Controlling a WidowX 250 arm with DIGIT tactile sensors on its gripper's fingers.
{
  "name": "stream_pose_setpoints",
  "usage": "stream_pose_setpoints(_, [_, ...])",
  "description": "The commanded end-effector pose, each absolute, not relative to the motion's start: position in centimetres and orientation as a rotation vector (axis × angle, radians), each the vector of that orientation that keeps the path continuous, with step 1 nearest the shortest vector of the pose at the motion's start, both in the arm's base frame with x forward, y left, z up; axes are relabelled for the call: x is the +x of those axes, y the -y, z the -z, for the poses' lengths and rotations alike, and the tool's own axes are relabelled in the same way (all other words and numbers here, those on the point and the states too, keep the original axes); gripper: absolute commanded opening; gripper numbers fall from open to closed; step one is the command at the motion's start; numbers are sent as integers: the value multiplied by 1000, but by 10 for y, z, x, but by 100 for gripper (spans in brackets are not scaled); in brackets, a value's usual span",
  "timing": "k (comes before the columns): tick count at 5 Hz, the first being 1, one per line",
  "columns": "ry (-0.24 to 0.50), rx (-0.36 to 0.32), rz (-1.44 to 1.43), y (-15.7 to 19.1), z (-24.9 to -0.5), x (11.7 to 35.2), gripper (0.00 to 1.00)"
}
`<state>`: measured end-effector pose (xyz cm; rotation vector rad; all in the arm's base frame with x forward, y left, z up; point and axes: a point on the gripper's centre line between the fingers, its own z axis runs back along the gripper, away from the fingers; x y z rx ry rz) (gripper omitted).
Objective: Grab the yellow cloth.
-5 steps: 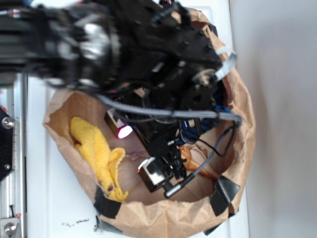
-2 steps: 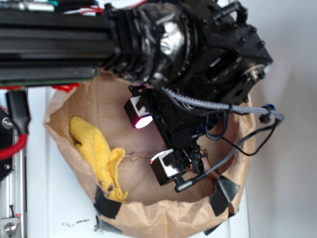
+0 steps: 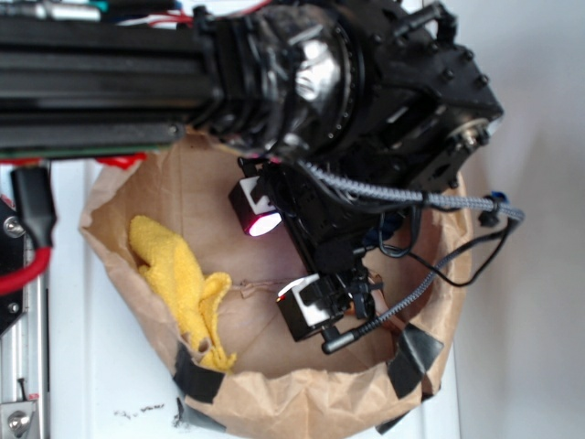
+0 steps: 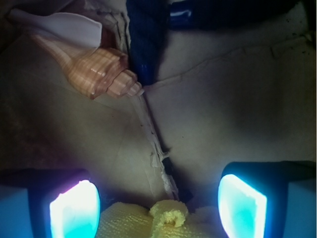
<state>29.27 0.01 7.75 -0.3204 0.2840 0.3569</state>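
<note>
The yellow cloth (image 3: 178, 285) lies long and lumpy along the left inside wall of a crumpled brown paper bag (image 3: 302, 402). My gripper (image 3: 285, 261) hangs over the bag's floor just right of the cloth, open, with lit pads and nothing between them. In the wrist view the gripper (image 4: 158, 210) is spread wide. One fuzzy end of the yellow cloth (image 4: 163, 223) shows at the bottom edge, between the fingers (image 4: 74, 210) and touching neither.
A tan seashell (image 4: 91, 57) and a dark blue rope (image 4: 146, 39) lie on the bag's floor beyond the fingertips. Black tape patches (image 3: 196, 375) hold the bag's rim. The black arm and its cables (image 3: 402, 197) cover the bag's upper half. A metal rail (image 3: 18, 274) runs along the left.
Since one second ago the arm has swung up and to the right, carrying the open fingers slightly right. Over the last half second nothing has moved.
</note>
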Motion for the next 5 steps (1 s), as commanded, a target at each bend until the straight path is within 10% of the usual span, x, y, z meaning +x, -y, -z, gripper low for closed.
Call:
stream_pose_setpoints(1, [-239, -330, -226, 44, -100, 238, 100])
stream_pose_setpoints(4, [-232, -247, -181, 67, -66, 223, 100])
stream_pose_setpoints(5, [-227, -235, -196, 67, -62, 222, 0])
